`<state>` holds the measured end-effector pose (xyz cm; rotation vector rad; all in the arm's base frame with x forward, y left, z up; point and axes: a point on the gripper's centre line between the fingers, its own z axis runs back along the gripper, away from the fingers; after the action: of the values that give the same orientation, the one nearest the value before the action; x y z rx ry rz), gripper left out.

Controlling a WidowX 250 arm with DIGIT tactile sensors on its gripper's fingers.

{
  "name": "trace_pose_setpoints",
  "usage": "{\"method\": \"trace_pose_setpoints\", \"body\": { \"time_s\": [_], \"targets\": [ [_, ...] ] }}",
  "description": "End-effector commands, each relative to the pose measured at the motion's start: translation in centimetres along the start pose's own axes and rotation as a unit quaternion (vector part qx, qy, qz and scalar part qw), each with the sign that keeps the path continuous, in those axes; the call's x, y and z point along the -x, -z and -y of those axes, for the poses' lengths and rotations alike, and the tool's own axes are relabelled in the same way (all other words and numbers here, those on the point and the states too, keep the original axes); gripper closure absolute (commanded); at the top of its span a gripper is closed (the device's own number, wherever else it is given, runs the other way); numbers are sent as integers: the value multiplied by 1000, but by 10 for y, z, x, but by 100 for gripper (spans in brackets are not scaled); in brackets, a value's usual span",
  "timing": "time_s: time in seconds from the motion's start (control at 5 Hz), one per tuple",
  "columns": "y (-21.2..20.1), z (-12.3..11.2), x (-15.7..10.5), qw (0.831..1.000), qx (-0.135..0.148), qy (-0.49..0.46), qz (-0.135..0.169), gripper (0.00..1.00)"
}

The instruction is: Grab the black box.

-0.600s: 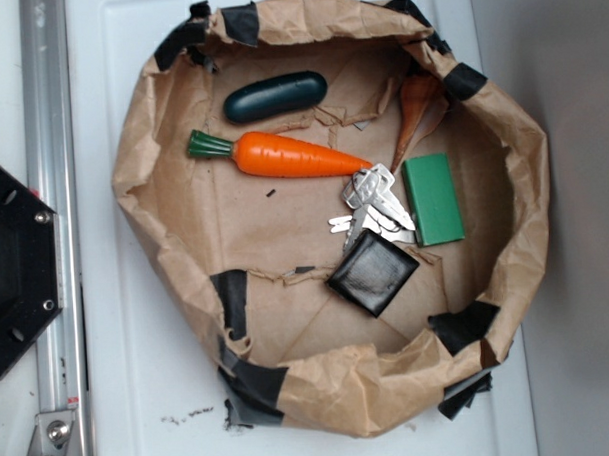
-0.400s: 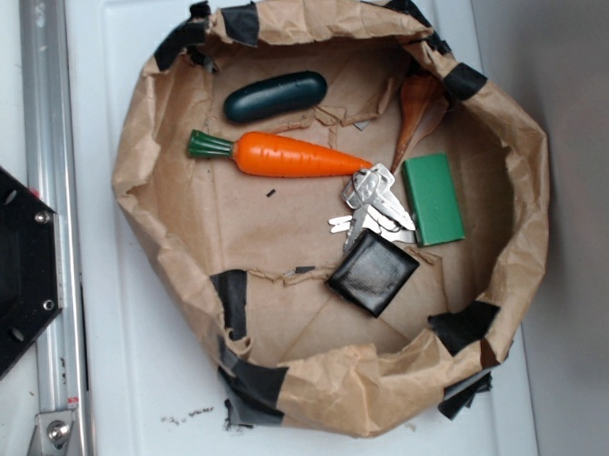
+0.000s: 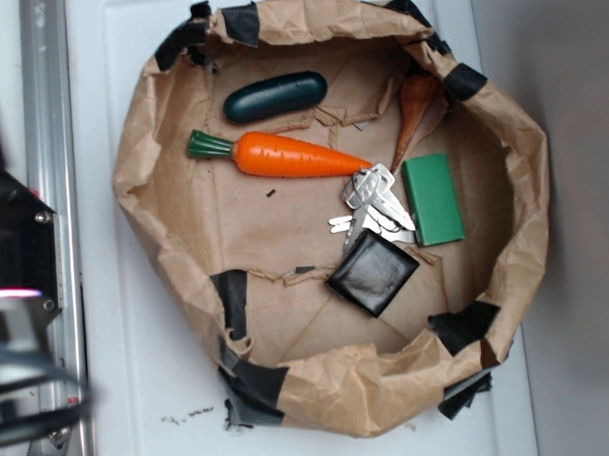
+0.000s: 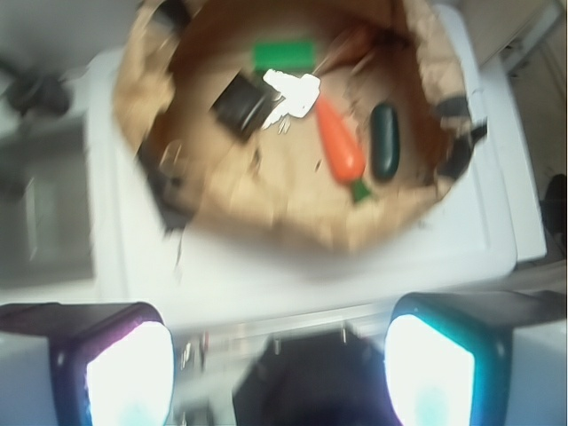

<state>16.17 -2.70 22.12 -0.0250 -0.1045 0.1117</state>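
Paper bag nest (image 3: 143, 184): crumpled raised walls ring the contents, open from above; black box (image 3: 373, 273): top unobstructed, bare paper floor to its left and below; keys (image 3: 372, 201) just beside its upper edge; green block (image 3: 433, 198) near its upper right; carrot (image 3: 287, 155) and teal case (image 3: 275, 96) farther from it; pincer (image 4: 280, 373): fingers spread, outside the nest over the bench (image 3: 140, 394), blurred.

black box (image 3: 373, 273) — glossy, scuffed, flat, skewed
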Motion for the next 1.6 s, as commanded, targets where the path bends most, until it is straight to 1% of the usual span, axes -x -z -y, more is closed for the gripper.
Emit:
{"method": "trace_pose_setpoints", "body": {
  "time_s": [0.0, 0.2, 0.8, 1.0, 1.2, 1.4],
  "targets": [
    [26, 14, -70, 980, 31, -181, 75, 0],
    [51, 2, -81, 946, 52, -299, 114, 0],
    [51, 2, -81, 946, 52, -299, 114, 0],
    [105, 1, -113, 946, 5, -315, 73, 0],
    [148, 2, -124, 952, 5, -301, 56, 0],
    [166, 5, -121, 953, -1, -300, 27, 0]
  ]
}}
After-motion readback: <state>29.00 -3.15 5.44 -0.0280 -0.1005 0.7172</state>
